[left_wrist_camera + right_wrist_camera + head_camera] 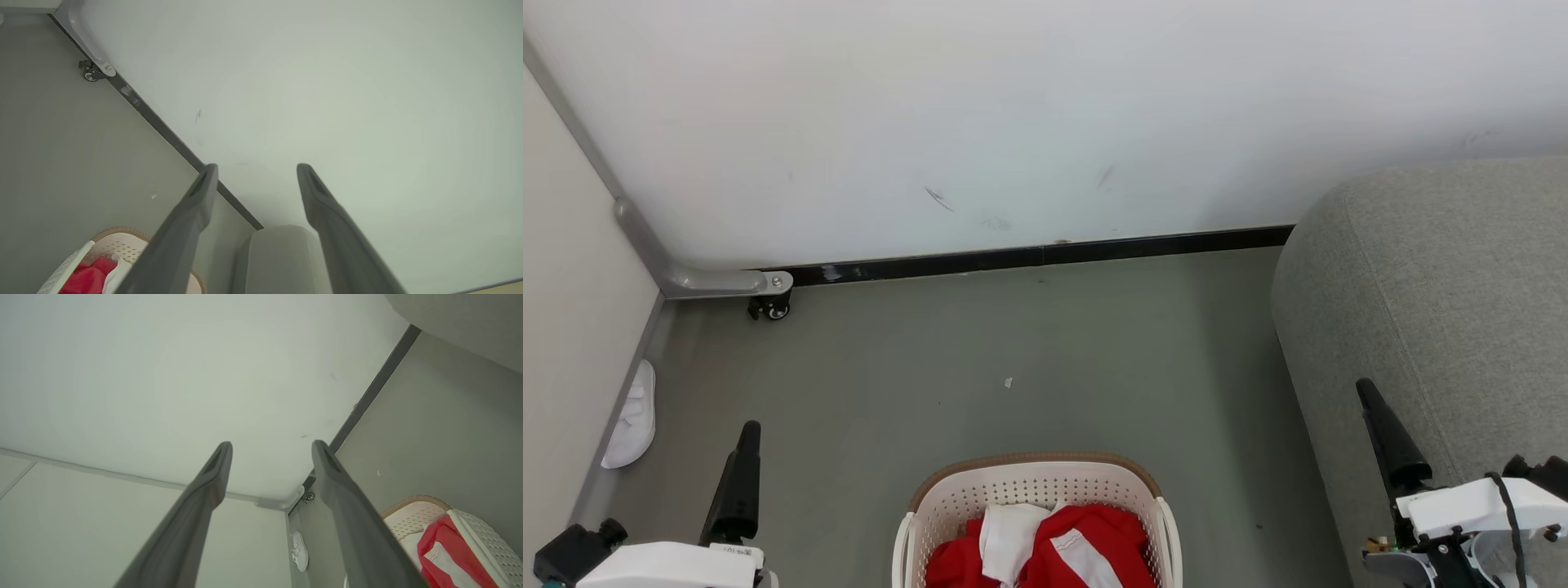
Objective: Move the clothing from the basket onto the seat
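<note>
Clothing (1045, 547), red with white panels, lies heaped in the basket (1033, 482), and as far as I can see none of it has reached the seat (1437, 286). The part of the grey upholstery in view carries nothing. I judge the task not yet begun, with every piece left to lift out and carry across.

The heap sits between my two grippers and below them, closer to my body than my fingertips are. My left gripper (255, 167) has its jaws spread wide and holds nothing. It points over the floor toward the wall, and the basket sits low to its inner side. My right gripper (271, 445) is spread just as wide and is also bare. The basket with its red cloth lies off its inner side, and the rounded edge of the seat sits right beside it on the outer side.

Neither pair of fingers touches the cloth or the basket rim. A white slipper (633, 416) lies outward of my left gripper, against the side panel and well apart from the basket.
</note>
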Controlling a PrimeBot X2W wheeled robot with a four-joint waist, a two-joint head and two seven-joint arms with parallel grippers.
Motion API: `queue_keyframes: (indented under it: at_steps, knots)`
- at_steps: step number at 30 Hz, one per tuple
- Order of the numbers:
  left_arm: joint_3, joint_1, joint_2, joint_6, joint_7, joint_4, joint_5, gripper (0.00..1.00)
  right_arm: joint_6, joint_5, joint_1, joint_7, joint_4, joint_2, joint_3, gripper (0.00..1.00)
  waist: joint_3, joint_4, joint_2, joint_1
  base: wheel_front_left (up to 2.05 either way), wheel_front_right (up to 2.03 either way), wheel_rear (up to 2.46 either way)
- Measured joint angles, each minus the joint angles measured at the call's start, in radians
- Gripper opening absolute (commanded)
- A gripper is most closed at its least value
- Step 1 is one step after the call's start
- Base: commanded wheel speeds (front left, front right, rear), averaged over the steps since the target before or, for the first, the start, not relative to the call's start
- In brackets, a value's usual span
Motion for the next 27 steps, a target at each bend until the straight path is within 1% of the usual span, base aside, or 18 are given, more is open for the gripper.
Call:
queue_keyframes:
  at_steps: [2,6,9,13,18,23,27]
  knots:
    - [-0.008,0.0,0.005,0.0,-0.008,-0.001,0.03,1.0,0.0,-0.038,-0.001,-0.007,-0.003,-0.011,0.006,1.0,0.0,0.0,0.0,-0.0003,0.0,0.0,0.0]
    - [-0.026,0.0,0.012,0.0,-0.026,-0.004,0.092,1.0,0.0,-0.12,-0.018,-0.019,-0.018,-0.019,0.014,1.0,0.002,0.0,0.0,-0.0029,0.0,0.0,0.0]
    - [-0.033,-0.002,0.025,0.0,-0.036,-0.007,0.14,1.0,0.0,-0.18,-0.036,-0.026,-0.03,-0.023,0.019,1.0,0.004,0.0,0.0,-0.0057,0.0,0.0,0.0]
    - [-0.046,-0.016,0.036,0.0,-0.052,-0.007,0.214,1.0,0.0,-0.267,-0.04,-0.042,-0.036,-0.044,0.026,1.0,0.007,0.0,0.0,-0.0092,0.0,0.0,0.0]
    - [-0.045,-0.019,0.041,0.0,-0.068,-0.009,0.309,1.0,0.0,-0.375,-0.04,-0.06,-0.054,-0.045,0.046,1.0,0.011,0.001,0.0,-0.0132,0.0,0.0,0.0]
    - [-0.048,-0.022,0.062,0.015,-0.088,-0.024,0.429,1.0,0.0,-0.489,-0.04,-0.08,-0.063,-0.045,0.061,1.0,0.014,0.002,0.0,-0.0153,0.0,0.0,0.0]
    - [-0.062,-0.036,0.064,0.023,-0.105,-0.031,0.526,1.0,0.0,-0.602,-0.04,-0.094,-0.068,-0.047,0.066,1.0,0.016,0.003,0.0,-0.0161,0.0,0.0,0.0]
